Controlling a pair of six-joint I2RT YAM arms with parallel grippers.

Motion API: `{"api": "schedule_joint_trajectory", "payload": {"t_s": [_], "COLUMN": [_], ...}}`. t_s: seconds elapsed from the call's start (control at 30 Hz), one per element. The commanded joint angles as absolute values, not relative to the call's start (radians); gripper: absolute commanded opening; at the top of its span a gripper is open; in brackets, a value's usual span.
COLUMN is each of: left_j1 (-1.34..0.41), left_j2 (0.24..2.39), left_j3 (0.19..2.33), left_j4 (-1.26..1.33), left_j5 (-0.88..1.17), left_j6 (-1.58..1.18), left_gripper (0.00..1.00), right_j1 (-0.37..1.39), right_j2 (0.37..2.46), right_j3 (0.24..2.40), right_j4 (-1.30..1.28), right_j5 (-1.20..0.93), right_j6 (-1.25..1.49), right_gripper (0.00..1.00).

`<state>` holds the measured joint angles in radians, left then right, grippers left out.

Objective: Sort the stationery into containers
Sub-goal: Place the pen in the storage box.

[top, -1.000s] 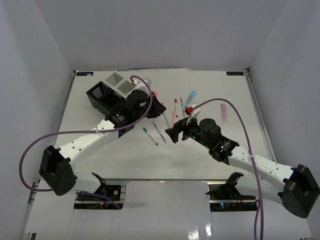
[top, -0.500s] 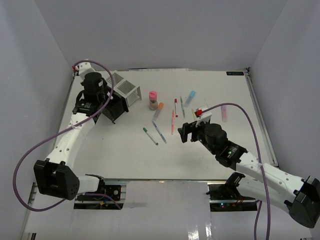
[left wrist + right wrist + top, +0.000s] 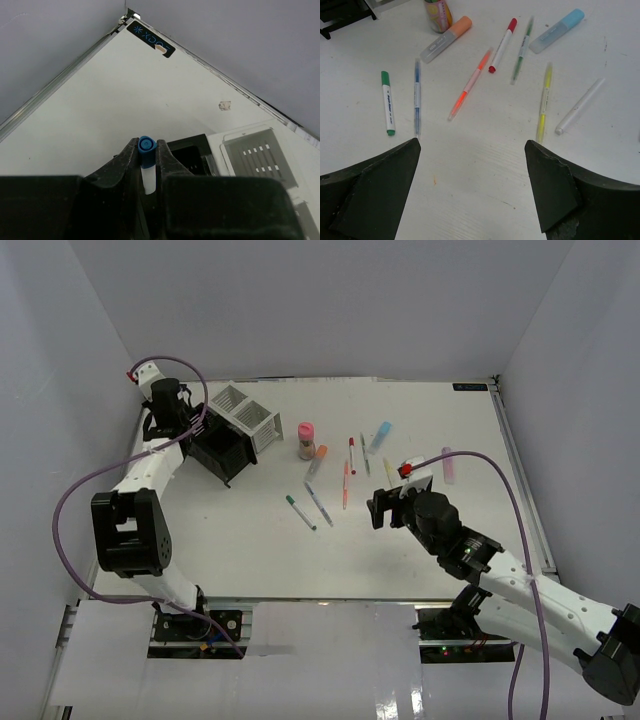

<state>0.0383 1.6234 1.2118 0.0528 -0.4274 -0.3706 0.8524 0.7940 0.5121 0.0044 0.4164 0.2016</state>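
Left wrist view: my left fingers (image 3: pixel 129 156) are pinched narrow on a blue-capped pen (image 3: pixel 146 146), which hangs down from their tips with its cap up. Just below sits the black box (image 3: pixel 192 150), with a white box (image 3: pixel 255 155) past it. As I judge it, the pen is over the black box's opening. Let go here and it would likely drop into the black box. My right fingers (image 3: pixel 370 195) are spread wide with nothing between them, low over the bench. Ahead of them lie the green pen (image 3: pixel 386 102), blue pen (image 3: pixel 417 97), orange pen (image 3: pixel 469 85) and yellow pen (image 3: pixel 544 97). These lie close together, so closing carelessly could nudge a neighbour.
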Motion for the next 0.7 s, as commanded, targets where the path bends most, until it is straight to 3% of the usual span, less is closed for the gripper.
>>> {"api": "schedule_joint_trajectory", "payload": {"t_s": [0.0,0.27,0.43,0.57,0.67], "left_j1": [0.057,0.057,0.057,0.057,0.057], "left_j2": [1.637,1.631,1.589,1.531,1.476], "left_j3": [1.235,1.213,1.209,1.207,1.221], "left_j4": [0.155,0.086,0.017,-0.061,-0.156], "left_j5": [-0.387,-0.334,-0.311,-0.311,-0.240], "left_j6": [-0.359,-0.385,-0.396,-0.403,-0.426], "left_gripper": [0.10,0.42,0.50,0.62,0.77], "right_j1": [0.847,0.763,0.591,0.509,0.479], "right_j2": [0.769,0.867,0.980,1.086,1.189], "right_j3": [0.492,0.503,0.532,0.586,0.649], "right_j4": [-0.005,-0.106,-0.132,-0.137,-0.143], "right_j5": [0.486,0.523,0.411,0.393,0.411], "right_j6": [0.210,0.327,0.422,0.443,0.451], "right_gripper": [0.92,0.95,1.00,0.95,0.92]}}
